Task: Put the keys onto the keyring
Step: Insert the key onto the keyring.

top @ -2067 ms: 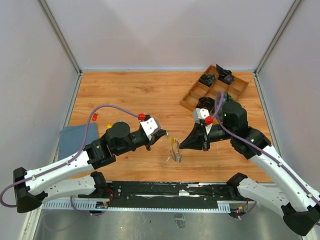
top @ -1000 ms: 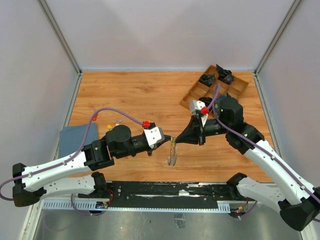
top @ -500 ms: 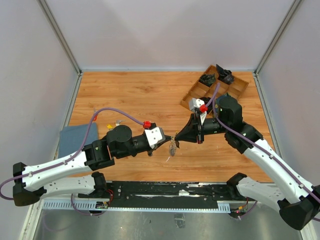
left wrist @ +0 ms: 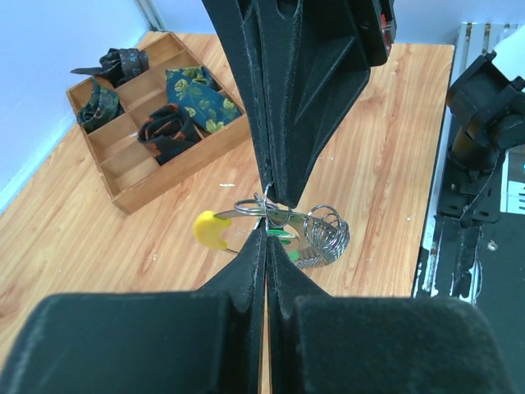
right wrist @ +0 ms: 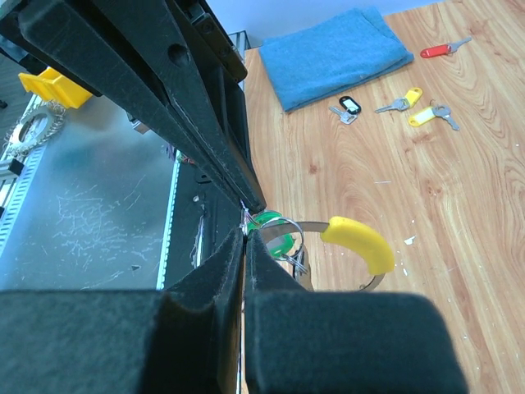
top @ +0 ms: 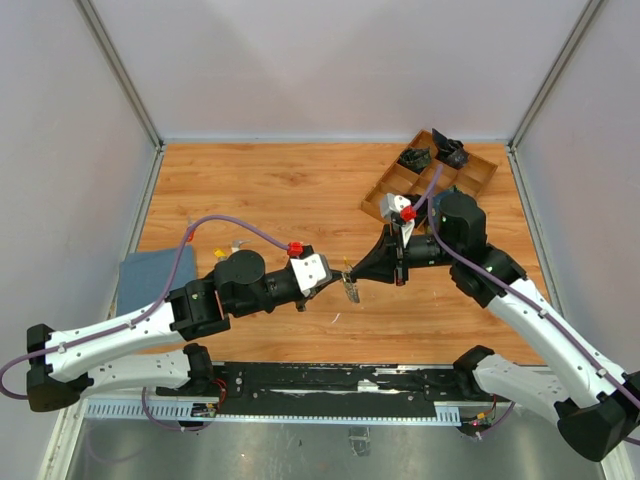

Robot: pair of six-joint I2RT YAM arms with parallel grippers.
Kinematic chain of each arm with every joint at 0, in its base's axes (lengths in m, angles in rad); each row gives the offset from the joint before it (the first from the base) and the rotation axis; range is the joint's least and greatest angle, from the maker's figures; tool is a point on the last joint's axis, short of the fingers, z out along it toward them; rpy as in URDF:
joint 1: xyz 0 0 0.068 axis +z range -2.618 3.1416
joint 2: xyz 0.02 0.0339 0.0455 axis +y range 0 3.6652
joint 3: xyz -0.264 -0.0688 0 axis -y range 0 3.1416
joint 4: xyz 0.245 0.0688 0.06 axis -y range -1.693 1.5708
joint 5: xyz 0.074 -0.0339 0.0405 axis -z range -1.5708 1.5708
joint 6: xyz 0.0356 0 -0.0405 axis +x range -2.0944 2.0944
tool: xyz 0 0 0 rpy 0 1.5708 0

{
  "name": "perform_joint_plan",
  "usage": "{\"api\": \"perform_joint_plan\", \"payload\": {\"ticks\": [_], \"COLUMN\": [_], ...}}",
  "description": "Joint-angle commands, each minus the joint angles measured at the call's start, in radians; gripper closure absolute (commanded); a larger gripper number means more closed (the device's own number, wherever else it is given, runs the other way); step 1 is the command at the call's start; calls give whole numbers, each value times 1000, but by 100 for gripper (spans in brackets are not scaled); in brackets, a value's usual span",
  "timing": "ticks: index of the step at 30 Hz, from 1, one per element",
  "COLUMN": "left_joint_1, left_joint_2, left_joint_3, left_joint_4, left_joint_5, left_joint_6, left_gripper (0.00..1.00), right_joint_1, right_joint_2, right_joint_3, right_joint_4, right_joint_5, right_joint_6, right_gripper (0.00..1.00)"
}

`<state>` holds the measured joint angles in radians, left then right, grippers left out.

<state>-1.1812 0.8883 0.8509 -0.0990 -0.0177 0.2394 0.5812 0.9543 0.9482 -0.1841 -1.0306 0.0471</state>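
The keyring hangs above the table between both grippers. It is a silver loop with a yellow sleeve, a green tag and a wire coil. My left gripper is shut, its tips pinching the ring's wire from the side. My right gripper is shut too, its tips nipping a small ring on the loop, tip to tip with the left. Loose keys lie by the cloth: yellow-headed, red-headed, black-headed; they also show in the top view.
A folded blue cloth lies at the left edge of the table. A wooden compartment tray with dark rolled fabric bundles sits at the back right, just behind the right arm. A metal rail runs along the near edge.
The two grippers have closed in on each other over the table's middle. The keyring, which was already in the air, is now held between their tips.
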Motion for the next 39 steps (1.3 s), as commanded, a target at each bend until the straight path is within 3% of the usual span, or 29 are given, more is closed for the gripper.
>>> {"api": "perform_joint_plan", "payload": {"ticks": [1,34,39], "left_joint_1": [-16,-20,-20], "left_joint_2": [6,-3,-37], "left_joint_3": [26,19,17], "left_joint_4": [14,36,65], "left_joint_5": [-3,-59,-75], "left_joint_6": [9,8,-9], "left_gripper": [99,99,87], "right_joint_1": [-21,-19,-19], "right_joint_2": [-17,-81,-109], "right_joint_3": [-24,-237,-282], "right_joint_4": [88,588,728], "right_joint_5": [22,175,201], "right_joint_6": [52,396,445], "right_gripper": [99,99,99]}}
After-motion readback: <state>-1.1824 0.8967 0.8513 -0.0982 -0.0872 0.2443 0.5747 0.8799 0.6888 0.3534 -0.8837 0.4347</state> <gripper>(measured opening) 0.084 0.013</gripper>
